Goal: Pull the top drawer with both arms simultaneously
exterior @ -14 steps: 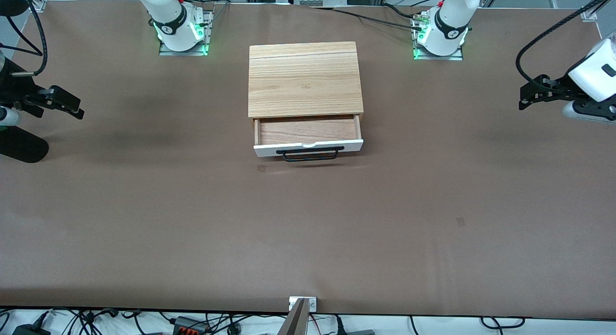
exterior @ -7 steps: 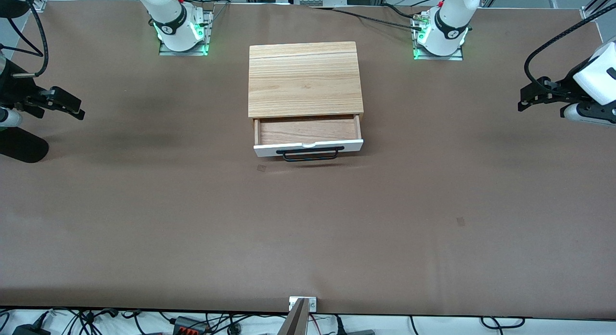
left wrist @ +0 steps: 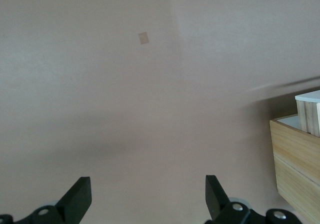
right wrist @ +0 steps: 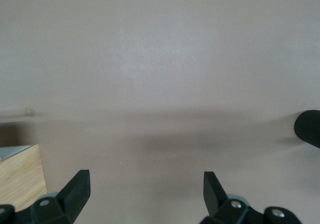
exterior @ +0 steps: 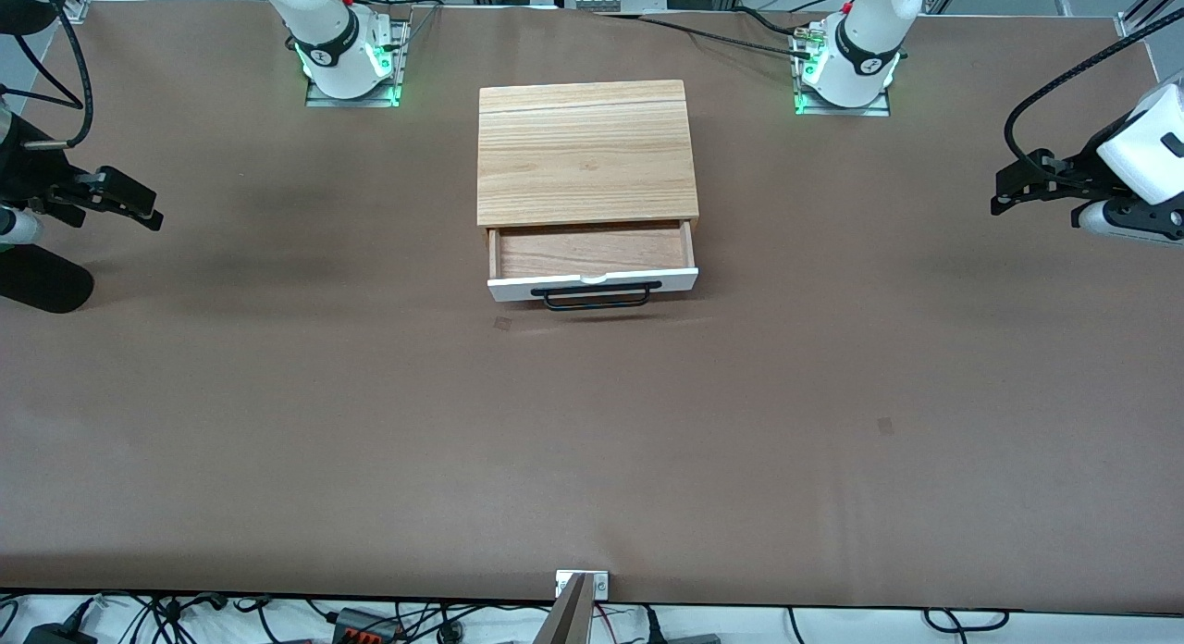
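The cabinet (exterior: 585, 154) with a wood-grain top stands at the middle of the table. Its top drawer (exterior: 592, 253) is pulled partly out and shows a light wood floor. The drawer's white front carries a black bar handle (exterior: 597, 295). My left gripper (exterior: 1001, 198) hangs open over the left arm's end of the table, far from the drawer. My right gripper (exterior: 148, 214) hangs open over the right arm's end. Nothing lies between the fingers of the left gripper (left wrist: 148, 196) or of the right gripper (right wrist: 145, 191). A corner of the cabinet (left wrist: 295, 154) shows in the left wrist view.
A black rounded object (exterior: 42, 288) lies near the right gripper and also shows as the black object (right wrist: 309, 129) in the right wrist view. Small tape marks (exterior: 502, 323) dot the brown table. A metal bracket (exterior: 581, 584) sits at the table's near edge.
The left arm's wrist has turned and its gripper has crept slightly toward the cabinet. The right arm and the drawer have not moved.
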Controlling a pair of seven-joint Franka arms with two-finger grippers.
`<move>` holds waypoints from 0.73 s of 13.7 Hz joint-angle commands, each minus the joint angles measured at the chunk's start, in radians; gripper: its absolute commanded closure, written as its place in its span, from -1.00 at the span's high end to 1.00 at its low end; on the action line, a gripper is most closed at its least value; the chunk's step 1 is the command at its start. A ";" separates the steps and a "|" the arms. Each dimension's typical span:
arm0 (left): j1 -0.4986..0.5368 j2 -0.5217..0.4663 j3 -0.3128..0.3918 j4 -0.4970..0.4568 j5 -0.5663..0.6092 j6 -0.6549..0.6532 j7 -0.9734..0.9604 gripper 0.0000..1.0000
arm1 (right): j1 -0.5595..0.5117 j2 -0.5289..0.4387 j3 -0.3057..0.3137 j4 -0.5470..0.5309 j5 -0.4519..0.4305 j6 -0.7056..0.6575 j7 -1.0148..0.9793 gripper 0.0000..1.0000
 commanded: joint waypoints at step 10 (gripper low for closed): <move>-0.011 0.010 0.006 0.025 -0.012 -0.016 0.005 1.00 | 0.002 -0.002 0.001 0.003 0.003 -0.008 -0.015 1.00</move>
